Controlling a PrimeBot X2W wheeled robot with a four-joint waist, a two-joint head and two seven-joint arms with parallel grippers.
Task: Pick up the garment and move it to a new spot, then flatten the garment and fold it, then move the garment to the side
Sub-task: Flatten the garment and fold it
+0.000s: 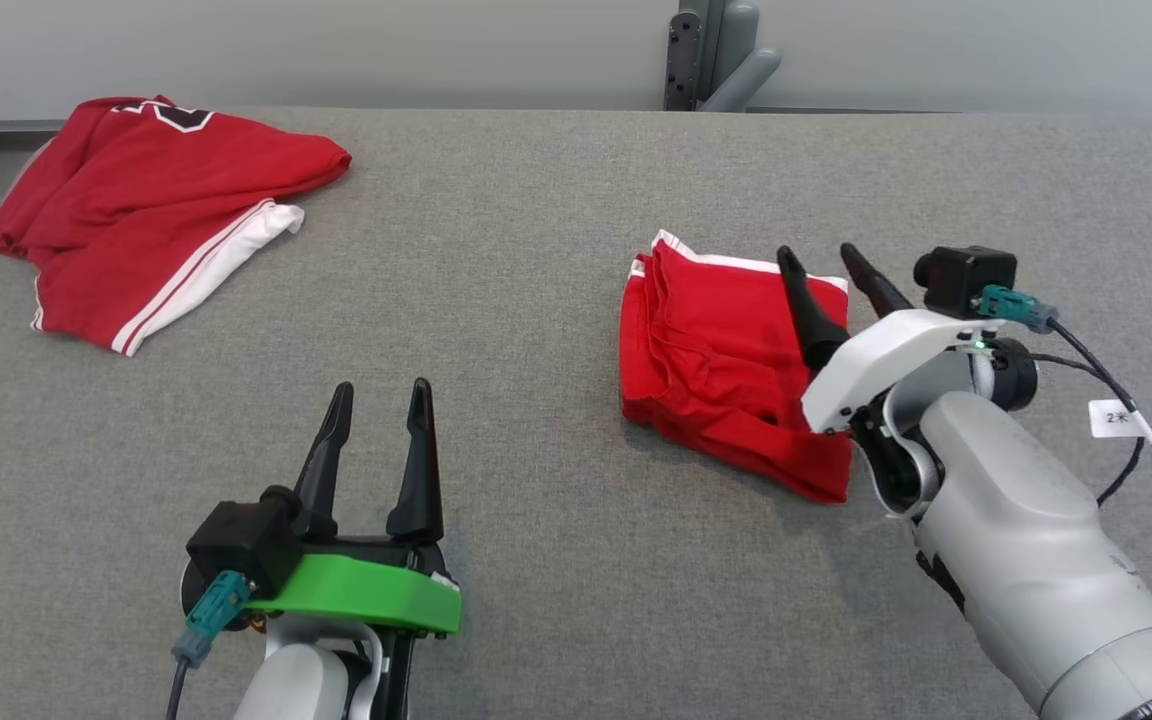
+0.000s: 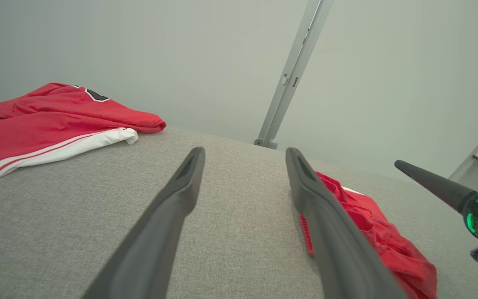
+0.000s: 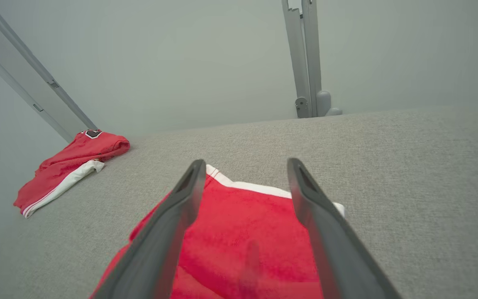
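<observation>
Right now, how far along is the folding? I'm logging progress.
Done: the folded shorts lie in a compact stack on the table. In hand: nothing; the right gripper hovers open over them, the left gripper open, apart. Left, likely: sliding them aside. A second red garment lies unfolded.

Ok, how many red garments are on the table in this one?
2. A folded garment lies right of centre, by the open right gripper; a rumpled garment sits at the far left.

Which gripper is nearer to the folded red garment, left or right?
Right. The right gripper is open over the folded red garment, near its right edge. The left gripper, also open, is over the table, apart from the garment, to its left.
</observation>
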